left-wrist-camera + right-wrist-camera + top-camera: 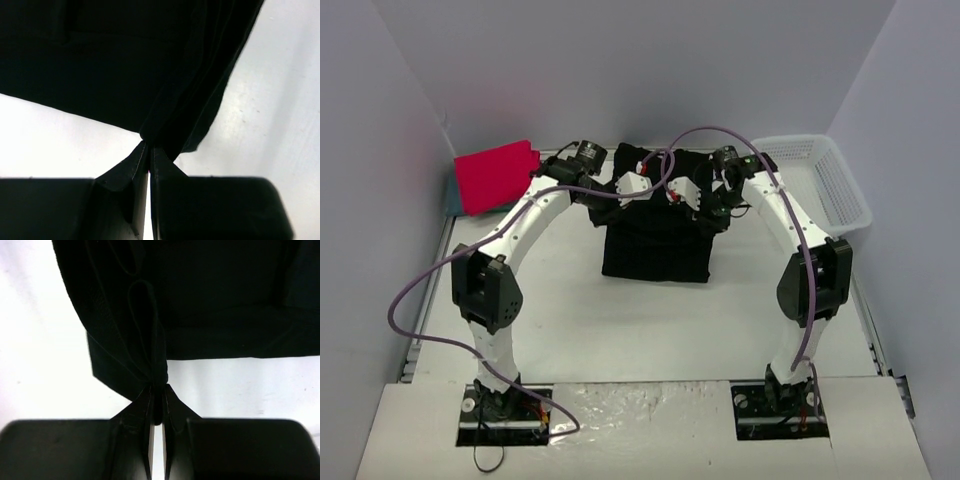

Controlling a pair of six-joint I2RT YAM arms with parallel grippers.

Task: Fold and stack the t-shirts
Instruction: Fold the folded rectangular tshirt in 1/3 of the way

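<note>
The large black t-shirt (655, 250) lies partly folded in the middle of the white table, its far part lifted and bunched. My left gripper (642, 192) and right gripper (688, 198) are at its left and right sides, about halfway along it. In the left wrist view, the left gripper (148, 146) is shut on a pinched fold of the black t-shirt (125, 60). The right wrist view shows the right gripper (159, 388) shut on a gathered bunch of the black t-shirt (210, 300). A folded red-pink t-shirt (495, 175) rests at the far left, with a teal-blue t-shirt (452, 197) peeking out beneath it.
A white plastic mesh basket (825, 180) stands at the far right against the wall. Grey walls close in the table on three sides. Purple cables loop from both arms over the shirt and the left side.
</note>
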